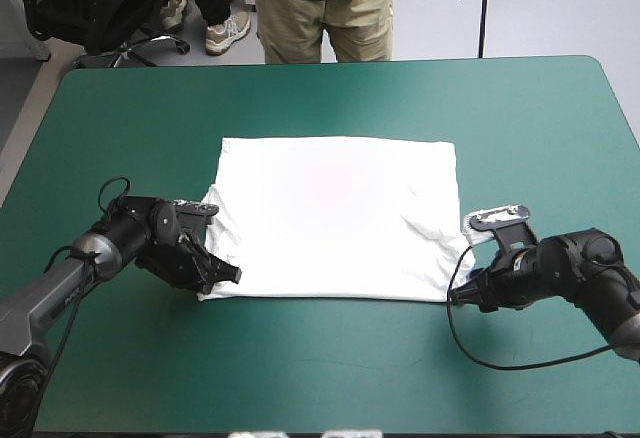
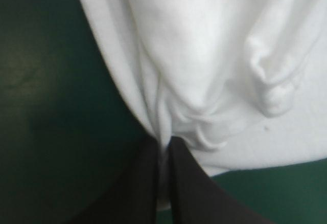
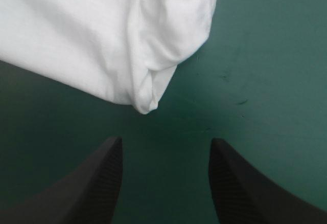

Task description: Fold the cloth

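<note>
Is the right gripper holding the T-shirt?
No, the right gripper is open over the teal-green cover, the T-shirt's corner lying ahead of it, untouched.

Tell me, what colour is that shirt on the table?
Plain white, with no pattern showing; the T-shirt shows best in the high view.

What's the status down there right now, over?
Left jaws shut on the T-shirt, near left corner. Right jaws open, just short of its near right corner. T-shirt lying flat. Nothing seen in the way.
</note>
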